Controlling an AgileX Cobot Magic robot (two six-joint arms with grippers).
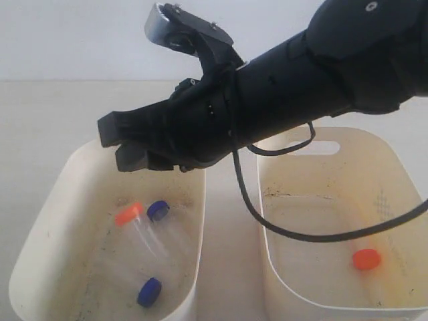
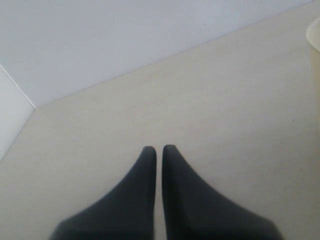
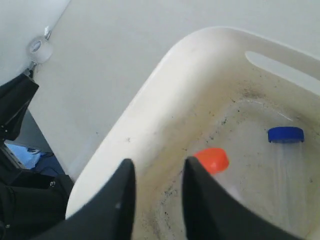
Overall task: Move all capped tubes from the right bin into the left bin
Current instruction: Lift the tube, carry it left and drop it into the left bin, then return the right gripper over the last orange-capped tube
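Observation:
The left bin (image 1: 41, 231) holds three capped tubes: one orange-red cap (image 1: 128, 214) and two dark blue caps (image 1: 158, 210) (image 1: 149, 292). One orange-capped tube (image 1: 366, 259) lies in the right bin (image 1: 374, 138), below its dotted diamond mark (image 1: 382, 200). My right gripper (image 1: 111, 145) reaches across the middle and hangs open and empty above the left bin's far wall. Its wrist view shows the gripper (image 3: 157, 164) over the left bin's rim (image 3: 150, 105), with the orange cap (image 3: 212, 160) and a blue cap (image 3: 285, 134) beyond. My left gripper (image 2: 156, 148) is shut on nothing over bare table.
The right arm's black cable (image 1: 301, 234) loops down over the right bin's left wall. A bin's rim (image 2: 315, 35) shows at the edge of the left wrist view. Dark gear (image 3: 20, 165) sits beyond the table edge.

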